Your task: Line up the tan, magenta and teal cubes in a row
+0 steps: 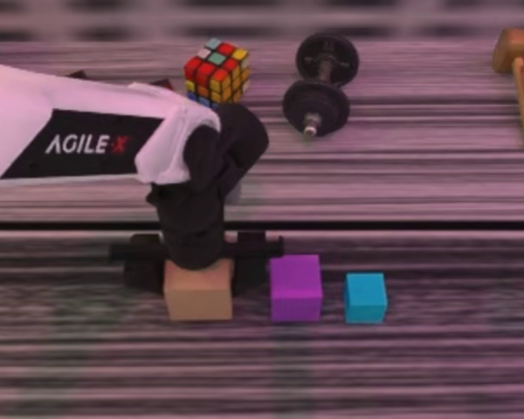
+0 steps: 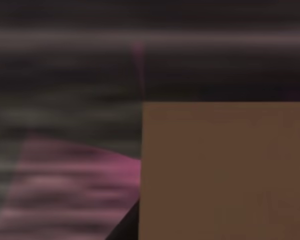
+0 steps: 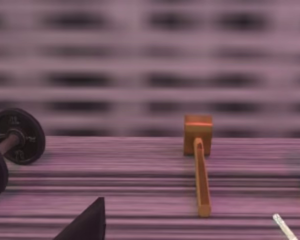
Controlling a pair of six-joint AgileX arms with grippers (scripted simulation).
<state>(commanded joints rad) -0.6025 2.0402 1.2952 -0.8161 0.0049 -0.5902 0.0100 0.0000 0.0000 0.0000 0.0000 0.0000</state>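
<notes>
Your left gripper (image 1: 198,262) sits over the tan cube (image 1: 198,295); whether it grips, you cannot tell. Magenta cube (image 1: 295,287) and teal cube (image 1: 365,298) continue the row rightward. Puzzle cube (image 1: 217,72), dumbbell (image 1: 321,83), mallet (image 1: 520,74) lie behind.

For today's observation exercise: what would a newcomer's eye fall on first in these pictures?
The white left arm reaches in from the top view's left, its gripper over the tan cube. That cube heads a row with the magenta cube and teal cube. Behind sits a puzzle cube.

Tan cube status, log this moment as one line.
left hand over tan cube | magenta cube then teal cube to its right | right arm unseen
</notes>
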